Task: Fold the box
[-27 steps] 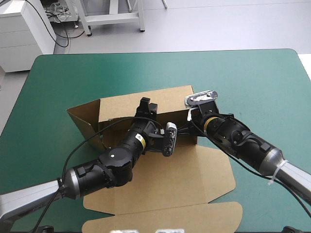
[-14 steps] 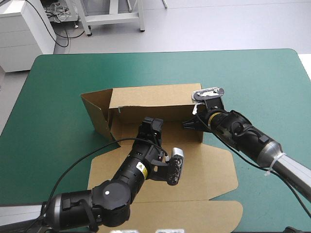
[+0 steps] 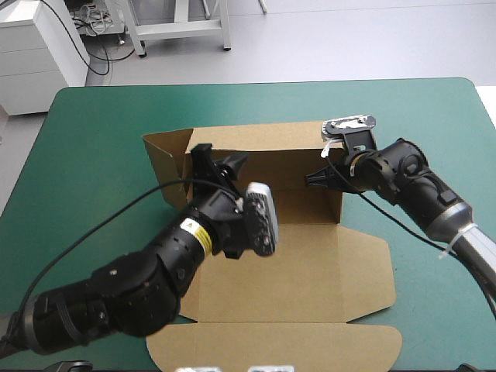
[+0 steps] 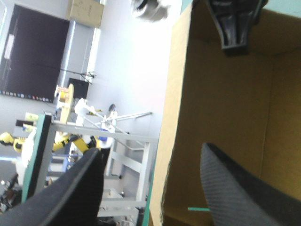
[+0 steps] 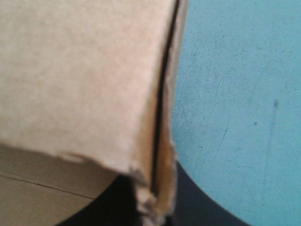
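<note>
Brown cut-board box (image 3: 294, 263) sits on the teal-green table cover (image 3: 101, 132), back wall up, and we think our right black-fingered gripper (image 3: 313, 179), pinching one wall end, should hold tight while our left gripper (image 3: 219, 159), fingers spread at the other end, slowly tucks the side flap (image 3: 167, 167) in.

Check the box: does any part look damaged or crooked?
Yes. The box looks worn: the wall edge pinched in the right hand is frayed and ragged. The left end wall also splays outward.
</note>
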`<state>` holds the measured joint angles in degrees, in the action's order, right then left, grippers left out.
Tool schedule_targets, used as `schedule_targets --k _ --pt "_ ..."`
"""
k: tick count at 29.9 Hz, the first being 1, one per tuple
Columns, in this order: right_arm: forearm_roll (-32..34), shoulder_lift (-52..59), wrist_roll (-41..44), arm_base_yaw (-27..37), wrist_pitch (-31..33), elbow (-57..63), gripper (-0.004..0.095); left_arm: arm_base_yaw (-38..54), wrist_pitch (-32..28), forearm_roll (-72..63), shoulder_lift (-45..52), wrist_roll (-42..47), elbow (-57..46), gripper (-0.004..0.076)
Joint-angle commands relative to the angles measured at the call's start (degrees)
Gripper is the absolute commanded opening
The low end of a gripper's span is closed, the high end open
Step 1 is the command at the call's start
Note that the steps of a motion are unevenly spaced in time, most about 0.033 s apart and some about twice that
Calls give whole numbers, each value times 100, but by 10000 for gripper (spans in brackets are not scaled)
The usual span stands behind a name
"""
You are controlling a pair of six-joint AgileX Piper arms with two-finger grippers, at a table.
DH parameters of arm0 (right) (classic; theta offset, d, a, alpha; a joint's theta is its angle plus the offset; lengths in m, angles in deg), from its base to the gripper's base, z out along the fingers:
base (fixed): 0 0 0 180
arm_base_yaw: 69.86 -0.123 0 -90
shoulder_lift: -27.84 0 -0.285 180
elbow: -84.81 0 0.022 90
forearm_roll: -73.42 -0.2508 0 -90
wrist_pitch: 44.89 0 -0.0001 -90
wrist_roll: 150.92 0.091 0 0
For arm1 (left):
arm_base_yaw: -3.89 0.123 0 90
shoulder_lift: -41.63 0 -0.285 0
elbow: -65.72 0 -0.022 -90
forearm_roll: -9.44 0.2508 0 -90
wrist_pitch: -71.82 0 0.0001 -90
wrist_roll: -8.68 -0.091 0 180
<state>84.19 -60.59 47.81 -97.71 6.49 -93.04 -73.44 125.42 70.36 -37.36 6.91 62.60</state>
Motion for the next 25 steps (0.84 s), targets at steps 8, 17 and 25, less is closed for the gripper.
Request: schedule_targets --k 8,17,25 --pt "-1276 -933 -1400 1196 1212 -1190 -16 3481 -275 -2921 93 -820 943 393" --pt "-1381 -2280 -1785 1210 1241 -1965 -16 6260 -438 -6741 655 -1737 293 378" --pt "-1370 -2760 -1873 1210 1085 -2052 -16 6544 -1067 -7835 2463 -2378 -1952 371"
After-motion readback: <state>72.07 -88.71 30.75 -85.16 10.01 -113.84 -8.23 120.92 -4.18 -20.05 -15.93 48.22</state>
